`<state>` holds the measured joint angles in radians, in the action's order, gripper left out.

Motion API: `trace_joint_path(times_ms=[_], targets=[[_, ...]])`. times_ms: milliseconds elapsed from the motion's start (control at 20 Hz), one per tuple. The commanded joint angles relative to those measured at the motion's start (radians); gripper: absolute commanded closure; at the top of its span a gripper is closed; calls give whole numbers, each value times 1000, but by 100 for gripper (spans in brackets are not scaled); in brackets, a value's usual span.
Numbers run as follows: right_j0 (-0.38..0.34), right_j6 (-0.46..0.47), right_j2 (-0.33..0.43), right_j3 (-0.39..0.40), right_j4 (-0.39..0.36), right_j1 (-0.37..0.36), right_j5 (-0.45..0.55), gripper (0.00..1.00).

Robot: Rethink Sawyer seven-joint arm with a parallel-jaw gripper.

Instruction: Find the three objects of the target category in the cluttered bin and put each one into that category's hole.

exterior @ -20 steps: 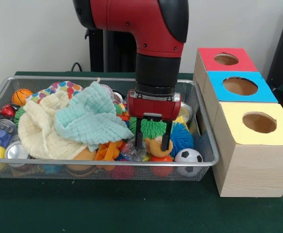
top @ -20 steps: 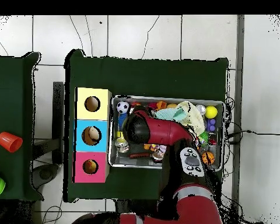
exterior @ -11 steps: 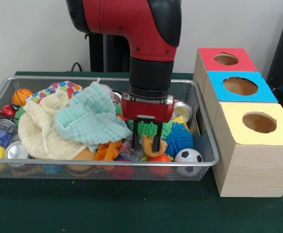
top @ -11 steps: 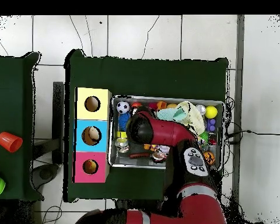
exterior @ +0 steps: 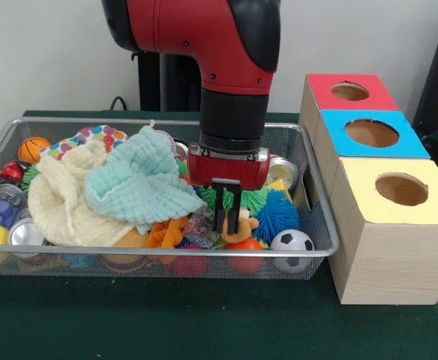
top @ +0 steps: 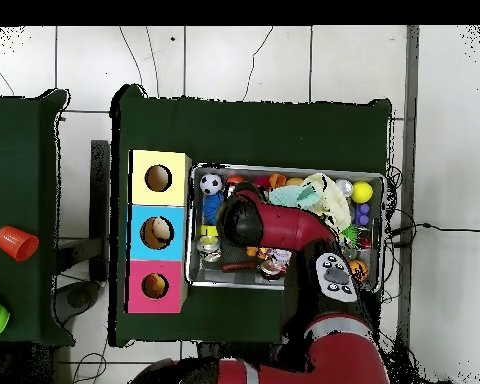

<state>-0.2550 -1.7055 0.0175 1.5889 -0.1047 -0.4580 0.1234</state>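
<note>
Cloths, cream and mint, heap over the left half of the wire bin; you cannot tell what lies beneath them. Right of the bin's middle the gripper stands with its fingers drawn close together, apparently pinching the small orange plush toy near the front edge, between the clear wrapper and the blue spiky ball. Expect a thin hold: the toy could slip on lifting, or drag the wrapper along. To the right, the soccer ball sits in the front right corner. Beside the bin stand the red, blue and yellow holes; a drop could miss its opening.
</note>
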Motion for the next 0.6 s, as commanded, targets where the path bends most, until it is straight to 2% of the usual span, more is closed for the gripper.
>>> trace_joint_path(times_ms=[50,300,600], targets=[[-38,-109,83,69,-9,56,53,100],[-39,-106,87,71,-5,49,71,100],[-20,-99,79,57,29,6,194,100]])
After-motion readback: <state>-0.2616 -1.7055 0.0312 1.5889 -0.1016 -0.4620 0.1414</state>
